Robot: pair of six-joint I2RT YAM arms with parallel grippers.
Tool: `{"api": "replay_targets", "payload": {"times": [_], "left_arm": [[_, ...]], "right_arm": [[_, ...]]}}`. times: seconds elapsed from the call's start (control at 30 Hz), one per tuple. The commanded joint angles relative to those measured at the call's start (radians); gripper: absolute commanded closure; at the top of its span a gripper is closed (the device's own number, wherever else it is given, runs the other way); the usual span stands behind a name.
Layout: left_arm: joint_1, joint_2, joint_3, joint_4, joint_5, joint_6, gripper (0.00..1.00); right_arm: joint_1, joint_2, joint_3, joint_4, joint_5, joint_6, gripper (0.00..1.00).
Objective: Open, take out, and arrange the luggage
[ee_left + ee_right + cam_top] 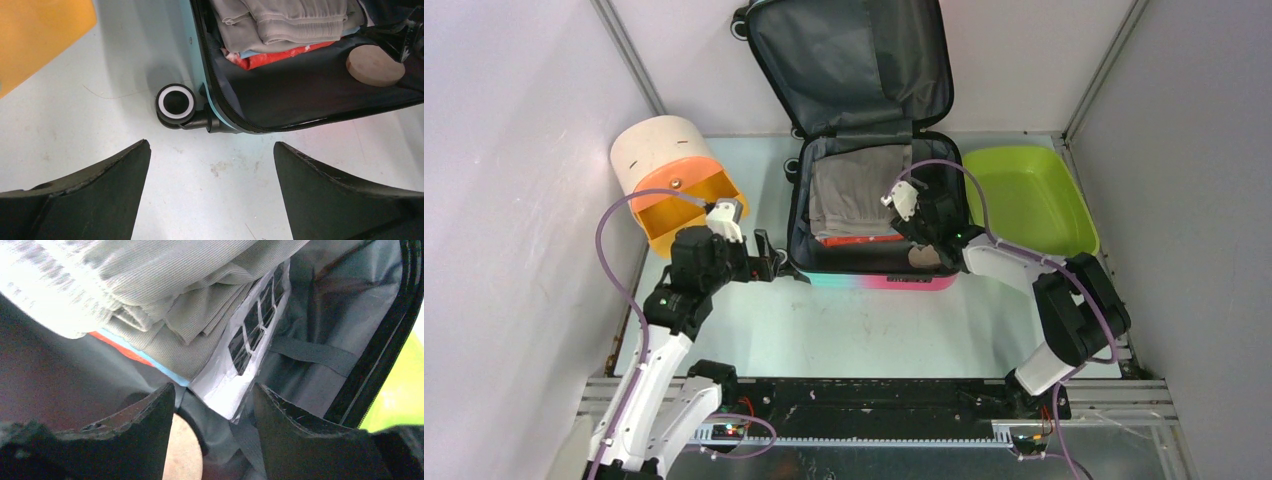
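Note:
The luggage (879,281) lies open on the table, its grey-lined lid (844,60) propped upright against the back wall. Folded grey clothes (856,190) (190,285) sit on a red item (856,240), beside a white packet (250,345). A tan disc (918,259) (375,65) rests on the lining at the front right. My right gripper (927,243) (214,387) reaches down inside the case, jaws apart, with the disc (182,450) beside its left finger and nothing held. The left gripper (769,262) (211,145) stands wide open over bare table, just short of the case's front-left wheel (176,102).
A cream-and-orange cylinder (669,175) (40,35) lies on its side at the left, close behind my left arm. A lime-green tub (1024,195) (400,400) sits right of the case. White walls close in on three sides.

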State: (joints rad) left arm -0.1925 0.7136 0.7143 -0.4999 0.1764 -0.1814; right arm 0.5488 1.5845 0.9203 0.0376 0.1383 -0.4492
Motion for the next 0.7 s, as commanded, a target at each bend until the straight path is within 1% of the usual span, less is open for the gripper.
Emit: {"api": "replay_targets", "payload": {"times": [0.0, 0.13, 0.2, 0.23, 0.27, 0.3, 0.37, 0.67], "left_arm": [[-0.017, -0.005, 0.026, 0.007, -0.047, 0.032, 0.00], [-0.021, -0.008, 0.022, 0.002, -0.061, 0.038, 0.02], [-0.020, -0.009, 0.022, 0.000, -0.068, 0.040, 0.03], [-0.021, -0.010, 0.021, -0.001, -0.070, 0.041, 0.04], [-0.020, -0.011, 0.021, 0.000, -0.075, 0.041, 0.05], [-0.020, -0.010, 0.021, 0.002, -0.078, 0.040, 0.07], [-0.020, -0.010, 0.020, 0.003, -0.085, 0.040, 0.09], [-0.020, -0.032, 0.002, 0.017, -0.103, 0.033, 0.10]], "right_arm": [[-0.005, 0.048, 0.046, 0.095, 0.075, -0.054, 0.40], [-0.006, 0.066, 0.046, 0.135, 0.114, -0.059, 0.45], [-0.010, 0.072, 0.046, 0.145, 0.122, -0.059, 0.53], [-0.011, 0.073, 0.046, 0.148, 0.125, -0.064, 0.68], [-0.012, 0.073, 0.046, 0.150, 0.137, -0.067, 0.76], [-0.013, 0.066, 0.045, 0.148, 0.147, -0.074, 0.90], [-0.014, 0.042, 0.046, 0.136, 0.146, -0.078, 1.00], [-0.010, -0.138, 0.046, 0.024, 0.106, -0.031, 1.00]]}}
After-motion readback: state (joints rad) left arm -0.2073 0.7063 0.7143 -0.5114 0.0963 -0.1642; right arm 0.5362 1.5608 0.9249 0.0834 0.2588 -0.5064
